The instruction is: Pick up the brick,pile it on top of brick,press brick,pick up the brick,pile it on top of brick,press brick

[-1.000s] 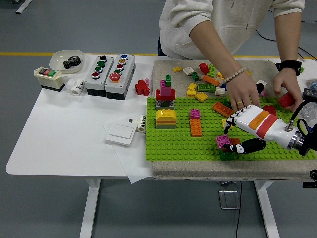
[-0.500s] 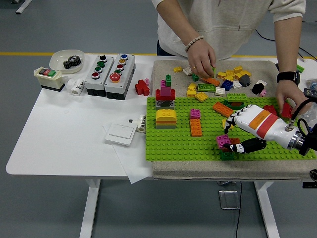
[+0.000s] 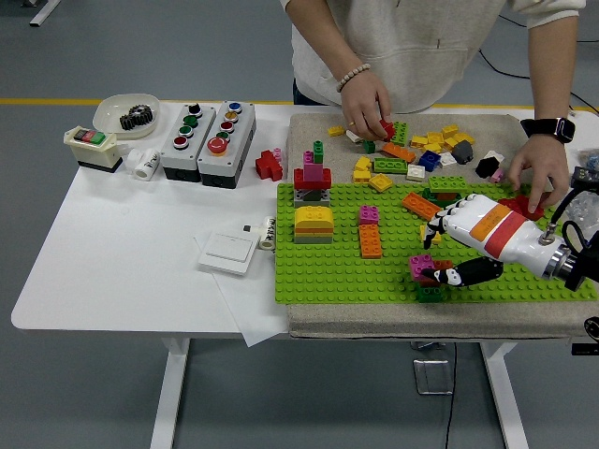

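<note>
A pink brick (image 3: 420, 266) sits on a small red and green stack (image 3: 431, 292) near the front edge of the green baseplate (image 3: 328, 271). My right hand (image 3: 438, 260), white with an orange and red band, comes in from the right. Its fingers hang behind the pink brick and the black thumb (image 3: 463, 275) lies across the stack's front. A person's hand (image 3: 370, 101) picks among loose bricks (image 3: 421, 150) at the back. Their other hand (image 3: 536, 173) rests on a red brick (image 3: 517, 203) just behind my wrist. My left arm is out of view.
On the baseplate stand a red, pink and green stack (image 3: 313, 178), a yellow domed brick (image 3: 314, 221) and an orange and pink brick (image 3: 371, 234). Left of it lie a white switch (image 3: 230, 251), two button boxes (image 3: 208, 131) and a bowl holding a gear (image 3: 129, 114).
The person's hand has pulled back from the baseplate beside my hand to the loose bricks at the back. Their other hand shifted slightly by the red brick. My right hand has barely moved.
</note>
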`<control>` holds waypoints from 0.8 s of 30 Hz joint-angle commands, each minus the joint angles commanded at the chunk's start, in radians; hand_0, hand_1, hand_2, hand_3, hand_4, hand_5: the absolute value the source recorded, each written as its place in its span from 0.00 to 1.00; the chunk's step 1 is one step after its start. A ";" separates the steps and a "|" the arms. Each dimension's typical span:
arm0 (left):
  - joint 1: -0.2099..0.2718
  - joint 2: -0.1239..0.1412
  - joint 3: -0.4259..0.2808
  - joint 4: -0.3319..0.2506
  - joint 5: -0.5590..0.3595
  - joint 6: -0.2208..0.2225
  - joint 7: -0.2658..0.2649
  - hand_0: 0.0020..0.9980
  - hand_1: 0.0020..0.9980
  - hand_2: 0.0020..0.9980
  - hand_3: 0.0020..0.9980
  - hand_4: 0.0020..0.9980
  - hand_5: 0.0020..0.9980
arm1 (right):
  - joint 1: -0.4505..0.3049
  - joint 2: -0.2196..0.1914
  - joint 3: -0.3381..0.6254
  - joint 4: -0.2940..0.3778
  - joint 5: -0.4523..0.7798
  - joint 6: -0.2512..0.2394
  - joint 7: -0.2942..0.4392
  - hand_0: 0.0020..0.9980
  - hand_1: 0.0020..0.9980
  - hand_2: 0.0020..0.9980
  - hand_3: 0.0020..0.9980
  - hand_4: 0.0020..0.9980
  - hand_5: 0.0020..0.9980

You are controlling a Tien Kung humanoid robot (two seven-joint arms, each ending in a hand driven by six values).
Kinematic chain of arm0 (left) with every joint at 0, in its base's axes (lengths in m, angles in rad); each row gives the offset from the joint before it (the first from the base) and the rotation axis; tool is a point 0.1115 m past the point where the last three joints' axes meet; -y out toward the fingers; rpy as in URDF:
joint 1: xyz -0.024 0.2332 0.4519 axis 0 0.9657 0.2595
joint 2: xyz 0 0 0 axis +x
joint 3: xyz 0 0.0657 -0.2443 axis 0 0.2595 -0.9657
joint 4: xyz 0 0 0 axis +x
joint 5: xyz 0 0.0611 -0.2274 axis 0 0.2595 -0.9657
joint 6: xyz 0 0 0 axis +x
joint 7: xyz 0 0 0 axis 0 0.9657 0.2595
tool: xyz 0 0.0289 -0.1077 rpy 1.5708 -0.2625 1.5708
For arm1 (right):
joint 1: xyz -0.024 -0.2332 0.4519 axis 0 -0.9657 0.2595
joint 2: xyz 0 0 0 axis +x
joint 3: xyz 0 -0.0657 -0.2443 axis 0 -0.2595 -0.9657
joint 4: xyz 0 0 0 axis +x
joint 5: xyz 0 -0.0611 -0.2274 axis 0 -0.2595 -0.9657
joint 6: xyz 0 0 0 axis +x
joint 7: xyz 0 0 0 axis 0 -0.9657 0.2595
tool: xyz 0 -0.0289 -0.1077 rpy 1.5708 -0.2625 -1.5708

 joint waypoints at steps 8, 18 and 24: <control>-0.002 0.000 0.003 0.000 -0.005 0.000 -0.002 0.75 0.74 0.74 0.59 0.65 0.67 | 0.002 0.006 0.001 -0.007 0.001 -0.001 0.000 0.40 0.53 0.56 0.52 0.79 0.59; -0.003 0.000 0.004 0.000 -0.007 0.000 -0.002 0.75 0.74 0.74 0.59 0.65 0.67 | 0.004 0.009 0.002 -0.013 0.000 -0.001 0.000 0.40 0.53 0.56 0.52 0.79 0.59; -0.003 0.001 0.002 0.001 -0.005 0.000 -0.002 0.75 0.74 0.74 0.59 0.65 0.67 | 0.005 0.005 0.004 -0.002 -0.002 -0.001 0.000 0.40 0.53 0.56 0.52 0.79 0.59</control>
